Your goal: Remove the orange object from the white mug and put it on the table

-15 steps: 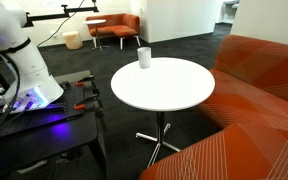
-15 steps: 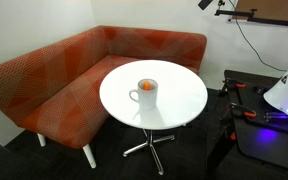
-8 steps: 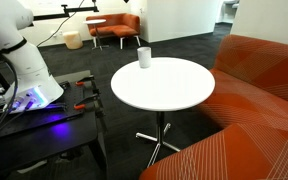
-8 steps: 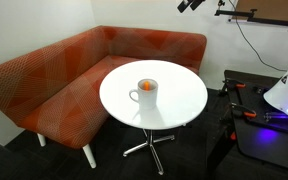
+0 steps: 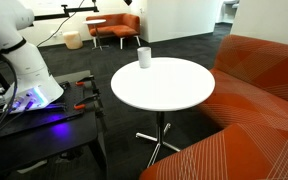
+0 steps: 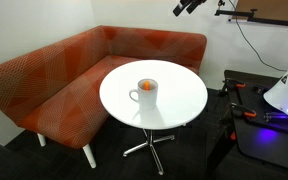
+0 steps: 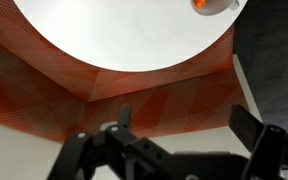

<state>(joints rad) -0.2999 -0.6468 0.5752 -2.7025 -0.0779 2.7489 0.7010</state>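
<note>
- One white mug (image 6: 145,96) is set upright on the round table (image 6: 180,98), a little off to one side of the middle, so it can be reached from above.
- The orange piece (image 6: 146,84) is seen down inside the open top of the mug. Only its top part is shown, so how it leans cannot be told.
- In the wrist view the mug (image 7: 216,5) is cut off by the top edge, with a bit of orange (image 7: 199,4) showing in it.
- The claw (image 6: 189,6) is held high up and well apart from the mug. It is not yet placed over it.
- The two fingers (image 7: 266,142) are spread wide and nothing is held between them. They are likely spread so that the orange piece can be pinched once they are let down.
- Nothing of the job looks done: the piece is not lifted out and not laid on the table.
- Plenty of bare table top is seen around the mug, so a spot for the piece should be found easily.
- The table is hugged by a red sofa (image 6: 74,70) on two sides.
- The mug looks light, so it could be tipped if it is bumped.
</note>
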